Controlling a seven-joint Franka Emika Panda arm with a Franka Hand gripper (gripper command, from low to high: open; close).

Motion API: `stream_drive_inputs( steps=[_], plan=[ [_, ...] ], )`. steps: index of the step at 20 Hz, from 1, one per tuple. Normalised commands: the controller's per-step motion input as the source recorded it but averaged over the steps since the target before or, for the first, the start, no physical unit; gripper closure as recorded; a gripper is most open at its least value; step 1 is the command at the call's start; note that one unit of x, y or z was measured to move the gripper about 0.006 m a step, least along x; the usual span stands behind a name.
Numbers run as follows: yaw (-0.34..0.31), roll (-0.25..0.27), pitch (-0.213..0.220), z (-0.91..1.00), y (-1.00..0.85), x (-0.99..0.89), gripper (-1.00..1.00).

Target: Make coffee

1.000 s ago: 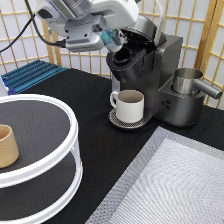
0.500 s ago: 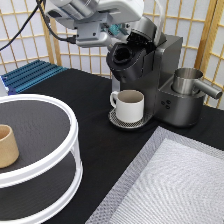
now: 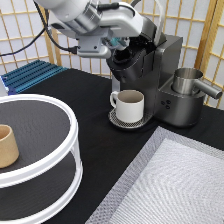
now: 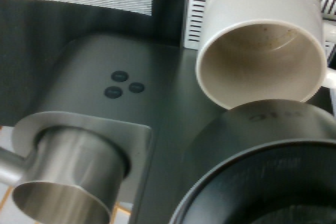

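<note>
My gripper (image 3: 120,44) is at the top of the black coffee machine (image 3: 162,70), right over its open brew head. It is shut on the coffee pod (image 3: 116,41), of which only a small blue-teal bit shows between the fingers. A cream-white handled mug (image 3: 131,105) stands empty on the machine's round drip tray (image 3: 116,121) below the brew head. In the wrist view I look down on the mug (image 4: 262,60), the machine's grey body with three buttons (image 4: 120,90) and the dark rim of the brew chamber (image 4: 255,175). The pod is hidden there.
A steel cup with a handle (image 3: 187,80) sits on the machine's right side; it also shows in the wrist view (image 4: 67,175). A white two-tier round rack (image 3: 70,150) holds a tan handleless cup (image 3: 6,146) at the exterior view's left. A grey mat (image 3: 175,185) lies at bottom right, a blue ribbed mat (image 3: 32,75) at the back left.
The arm has moved down a little, carrying the gripper and the blue-teal pod closer to the brew head. The mug has not moved.
</note>
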Motion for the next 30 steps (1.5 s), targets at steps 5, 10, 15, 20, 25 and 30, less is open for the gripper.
stream_drive_inputs(
  steps=[5, 10, 15, 20, 25, 30],
  plan=[
    [0.0, -0.084, 0.0, -0.13, 0.24, -0.14, 1.0],
    [0.0, -0.069, -0.006, -0.23, 0.01, -0.02, 1.0],
    [-0.008, -0.164, -0.018, -0.03, 0.22, -0.02, 1.0],
    [-0.001, -0.327, 0.0, 0.03, 0.43, -0.11, 1.0],
    [0.0, -0.371, 0.0, 0.0, 0.34, -0.18, 1.0],
    [0.001, -0.352, 0.0, 0.08, 0.23, -0.23, 1.0]
  ],
)
